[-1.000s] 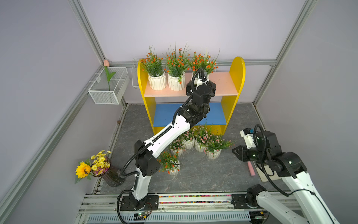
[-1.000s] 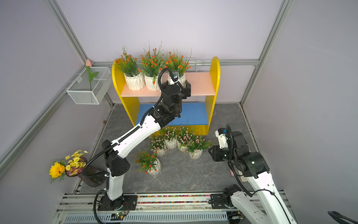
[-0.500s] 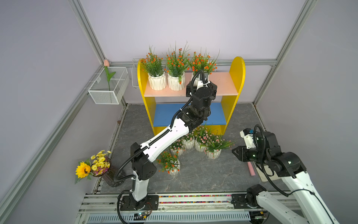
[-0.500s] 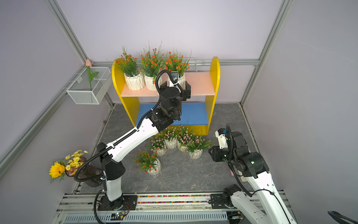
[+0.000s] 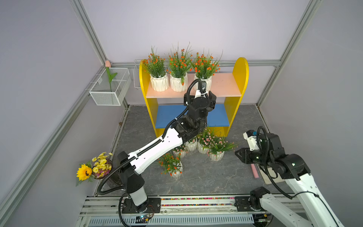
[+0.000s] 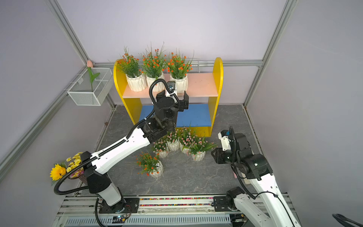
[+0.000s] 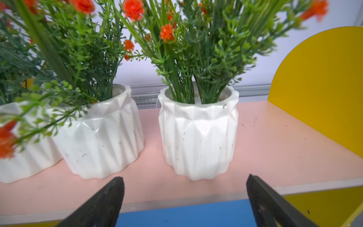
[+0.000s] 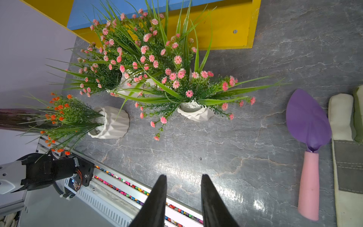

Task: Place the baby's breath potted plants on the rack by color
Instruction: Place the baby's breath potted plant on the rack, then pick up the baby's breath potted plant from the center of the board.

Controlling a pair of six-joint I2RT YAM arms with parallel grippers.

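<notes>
The rack point(image 5: 240, 78) stands at the back, with three orange baby's breath potted plants in a row on its pink upper board point(image 7: 275, 141). My left gripper point(image 7: 184, 179) is open and empty at the board's front edge, just short of the third pot point(image 7: 198, 137), which stands free. On the floor, an orange plant point(image 5: 174, 171) stands alone. Several pink ones point(image 5: 204, 143) cluster before the blue lower board point(image 5: 218, 116). My right gripper point(image 8: 183, 176) hovers over bare floor to their right, narrowly open and empty.
A white wire basket point(image 5: 110, 88) holding a tulip stem hangs on the left wall. A sunflower bouquet point(image 5: 94, 169) stands by the left arm's base. A purple trowel point(image 8: 308, 137) and a work glove point(image 8: 345, 157) lie at the right. The arms' rail point(image 5: 196, 202) runs along the front.
My left gripper has drawn back from the third orange pot, and the arm's elbow has dropped. The right arm has stayed where it was.
</notes>
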